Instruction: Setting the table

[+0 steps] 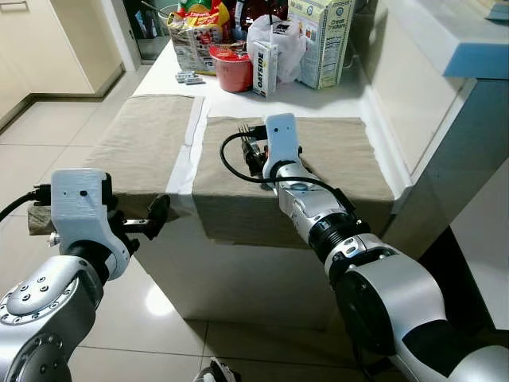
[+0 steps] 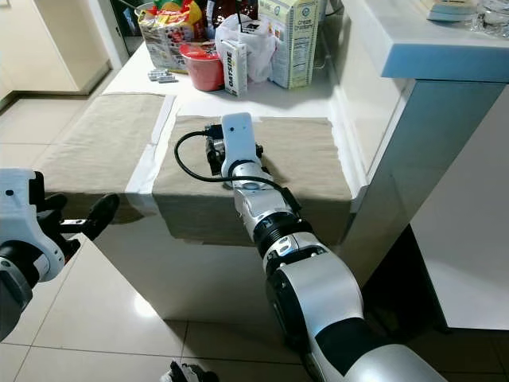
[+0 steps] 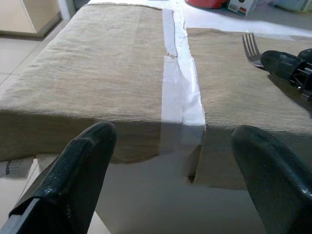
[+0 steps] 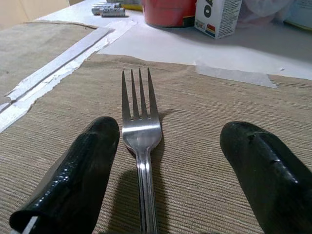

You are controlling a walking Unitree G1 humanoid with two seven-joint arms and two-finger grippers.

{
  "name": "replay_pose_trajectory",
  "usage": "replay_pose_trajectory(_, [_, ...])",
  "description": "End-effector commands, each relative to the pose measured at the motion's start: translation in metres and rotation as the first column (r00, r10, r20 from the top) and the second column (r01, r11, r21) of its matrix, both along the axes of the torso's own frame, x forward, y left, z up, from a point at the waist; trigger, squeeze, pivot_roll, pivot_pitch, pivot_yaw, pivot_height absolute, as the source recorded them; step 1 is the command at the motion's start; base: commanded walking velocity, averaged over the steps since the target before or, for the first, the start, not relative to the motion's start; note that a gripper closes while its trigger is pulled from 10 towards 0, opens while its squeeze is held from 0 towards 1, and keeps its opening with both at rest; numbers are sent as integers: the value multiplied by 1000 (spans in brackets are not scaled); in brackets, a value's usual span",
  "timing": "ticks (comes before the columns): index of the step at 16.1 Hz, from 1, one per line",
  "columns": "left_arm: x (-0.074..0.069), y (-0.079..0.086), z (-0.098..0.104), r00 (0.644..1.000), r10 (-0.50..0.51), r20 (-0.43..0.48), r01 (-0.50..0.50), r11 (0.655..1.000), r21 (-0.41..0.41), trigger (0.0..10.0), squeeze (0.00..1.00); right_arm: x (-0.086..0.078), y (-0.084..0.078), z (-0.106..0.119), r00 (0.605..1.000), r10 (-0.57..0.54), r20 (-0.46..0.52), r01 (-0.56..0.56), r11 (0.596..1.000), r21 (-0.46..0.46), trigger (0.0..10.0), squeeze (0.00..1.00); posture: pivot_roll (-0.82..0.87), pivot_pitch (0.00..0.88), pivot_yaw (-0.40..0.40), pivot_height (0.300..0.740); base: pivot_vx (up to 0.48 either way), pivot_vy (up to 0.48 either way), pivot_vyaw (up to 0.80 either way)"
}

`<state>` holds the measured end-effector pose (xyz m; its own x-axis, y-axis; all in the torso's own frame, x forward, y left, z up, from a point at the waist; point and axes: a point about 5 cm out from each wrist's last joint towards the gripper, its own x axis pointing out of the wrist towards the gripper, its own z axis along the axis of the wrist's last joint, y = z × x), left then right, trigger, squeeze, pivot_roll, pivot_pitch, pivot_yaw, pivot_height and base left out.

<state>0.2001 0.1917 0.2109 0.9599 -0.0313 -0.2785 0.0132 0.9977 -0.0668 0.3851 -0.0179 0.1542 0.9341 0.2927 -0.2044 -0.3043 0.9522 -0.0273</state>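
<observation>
Fork of polished silver steel [image 4: 141,141] lies flat on the right beige woven placemat [image 1: 350,155], tines pointing toward the groceries at the far end of the white table [image 1: 318,95]. Right pincer [image 4: 168,170] is spread, one finger on each side of the fork, not pinching it. Left pincer [image 3: 173,183] hangs spread off the near edge. Lifting carelessly could drag the mat or skew the fork.
</observation>
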Motion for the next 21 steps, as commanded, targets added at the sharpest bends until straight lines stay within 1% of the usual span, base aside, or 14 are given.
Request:
replay_pose_trajectory(1, [0,1,3,1000,16,5,-16,1000,9,10000,0,-22,0,-51,975,6,-220,-24,997,-80,10000,0,282,79,81,740,0,0,0])
replay_pose_trajectory(3, [0,1,2,1000,25,-3,-25,1000,9,10000,0,-31,-2,-69,959,15,-282,-51,991,-121,10000,0,281,83,79,740,0,0,0])
replay_pose_trajectory(5, [1,2,2,1000,30,-7,-30,1000,5,10000,0,-35,-5,-77,956,12,-294,-63,984,-165,10000,0,281,83,79,740,0,0,0])
replay_pose_trajectory(6, [1,2,2,1000,30,-7,-30,1000,5,10000,0,-35,-5,-77,956,12,-294,-63,984,-165,10000,0,281,83,79,740,0,0,0])
replay_pose_trajectory(7, [1,1,1,999,32,-8,-32,999,2,10000,0,-39,-8,-85,944,-3,-330,-55,984,-167,10000,0,275,87,75,740,0,0,0])
replay_pose_trajectory(8, [2,0,1,999,33,-10,-33,999,1,10000,0,-41,-10,-88,938,-12,-346,-49,985,-166,10000,0,274,88,73,740,0,0,0])
replay_pose_trajectory(9, [2,0,0,999,35,-14,-35,999,-4,10000,0,-42,-13,-91,933,-22,-360,-40,986,-165,9647,0,272,88,72,740,0,0,0])
replay_pose_trajectory(10, [2,0,0,999,36,-17,-37,999,-7,10000,0,-43,-15,-93,929,-30,-368,-33,986,-165,5882,0,270,89,70,740,0,0,0])
replay_pose_trajectory(11, [3,-1,0,999,40,-19,-40,999,-11,10000,0,-43,-18,-94,926,-40,-375,-23,987,-162,0,0,267,89,68,740,0,0,0])
replay_pose_trajectory(15, [4,-2,-1,999,43,-26,-43,999,-17,10000,0,-43,-22,-95,926,-50,-374,-14,986,-166,0,0,265,88,66,740,0,0,0])
replay_pose_trajectory(21, [4,-2,-1,998,45,-34,-46,999,-19,10000,0,-47,-19,-100,917,-45,-396,-7,992,-129,0,0,269,95,69,740,0,0,0])
